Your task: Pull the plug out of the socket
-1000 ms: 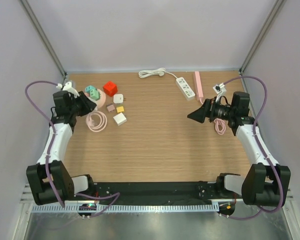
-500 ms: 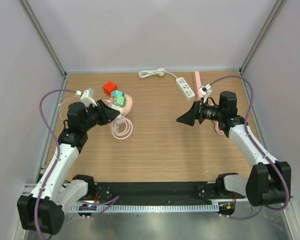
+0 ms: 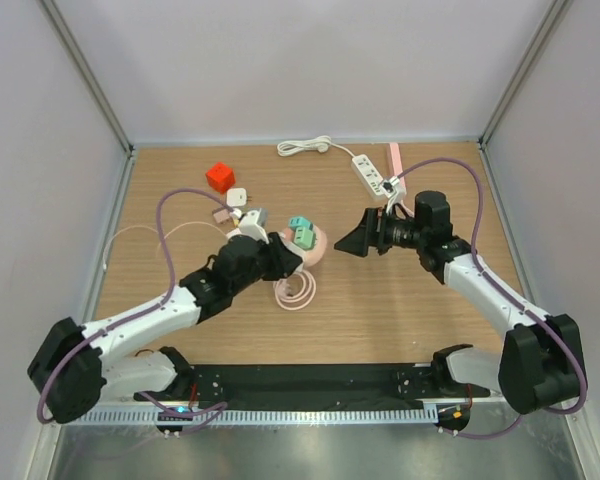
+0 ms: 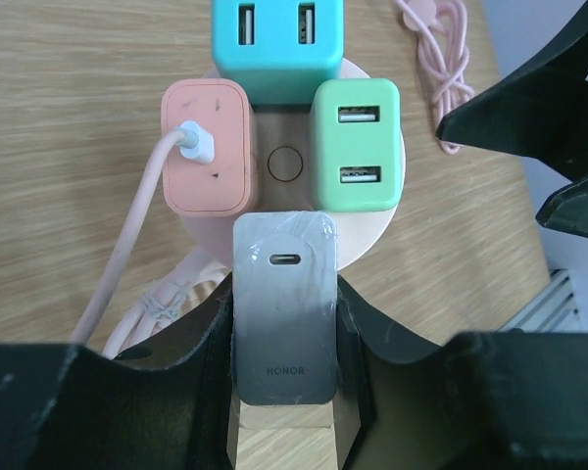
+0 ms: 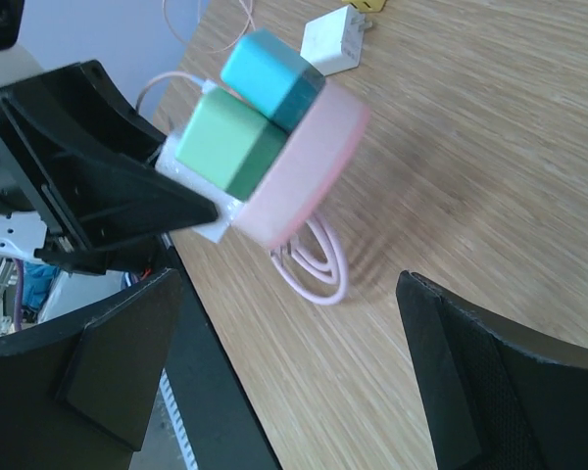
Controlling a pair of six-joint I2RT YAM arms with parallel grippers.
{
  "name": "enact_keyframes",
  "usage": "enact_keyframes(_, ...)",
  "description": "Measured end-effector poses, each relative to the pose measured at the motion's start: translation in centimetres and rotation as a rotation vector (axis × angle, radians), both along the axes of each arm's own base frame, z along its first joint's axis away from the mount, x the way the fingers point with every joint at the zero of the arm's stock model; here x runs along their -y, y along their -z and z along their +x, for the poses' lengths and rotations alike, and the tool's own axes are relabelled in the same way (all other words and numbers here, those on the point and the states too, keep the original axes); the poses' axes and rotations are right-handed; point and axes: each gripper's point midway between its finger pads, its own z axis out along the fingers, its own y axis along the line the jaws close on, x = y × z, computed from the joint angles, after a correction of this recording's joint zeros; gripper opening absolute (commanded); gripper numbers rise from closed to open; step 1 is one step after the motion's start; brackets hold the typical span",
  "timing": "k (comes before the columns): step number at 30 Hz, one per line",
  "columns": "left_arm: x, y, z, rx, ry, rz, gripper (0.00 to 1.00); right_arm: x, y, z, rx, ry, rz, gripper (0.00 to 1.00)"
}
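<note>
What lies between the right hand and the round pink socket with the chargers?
Nothing. The gap between the right hand and the socket is free, only bare table under it. The top view and right wrist view show this.

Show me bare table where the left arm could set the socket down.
Widest bare wood: near centre, between the pink cable coil and the right arm. Also the back strip between the white adapter and the white power strip. Crowded: mid-table, where the left gripper, shut on the grey charger, faces the open right gripper.
</note>
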Motion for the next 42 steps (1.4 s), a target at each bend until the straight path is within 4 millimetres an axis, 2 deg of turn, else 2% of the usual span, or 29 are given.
enact_keyframes(5,3.6,1.7,0.1,0.010,-0.014,0.044,0.00,-0.7,2.1,0.4,-0.051,0.025,-0.043,0.99)
enact_keyframes(11,6.7,0.8,0.9,0.051,-0.064,0.003,0.00,-0.4,4.3,1.0,-0.114,0.070,-0.091,0.99)
enact_keyframes(15,7.7,-0.1,1.4,0.071,-0.098,-0.033,0.00,-0.1,4.6,1.4,-0.124,0.093,-0.103,0.97)
enact_keyframes(20,8.0,0.0,1.8,0.063,-0.134,-0.057,0.00,0.1,4.8,1.8,-0.135,0.127,-0.111,0.89)
enact_keyframes(23,8.5,0.1,1.6,0.055,-0.140,-0.079,0.00,0.1,4.8,1.9,-0.141,0.139,-0.108,0.81)
enact_keyframes(26,8.7,0.2,1.6,0.047,-0.151,-0.094,0.00,0.1,4.7,2.0,-0.146,0.150,-0.098,0.68)
enact_keyframes(27,8.8,0.3,1.6,0.043,-0.154,-0.100,0.00,0.1,4.6,2.1,-0.146,0.152,-0.096,0.57)
enact_keyframes(32,9.0,0.6,1.5,0.037,-0.167,-0.105,0.00,-0.2,4.2,2.2,-0.149,0.154,-0.076,0.26)
enact_keyframes(33,9.0,0.5,1.5,0.035,-0.171,-0.110,0.00,-0.1,4.2,2.2,-0.155,0.157,-0.072,0.08)
enact_keyframes(34,9.1,0.5,1.5,0.033,-0.172,-0.116,0.00,-0.1,4.2,2.2,-0.157,0.159,-0.069,0.01)
enact_keyframes(42,9.9,1.0,1.4,0.031,-0.170,-0.124,0.00,1.0,4.6,2.4,-0.148,0.183,-0.115,0.01)
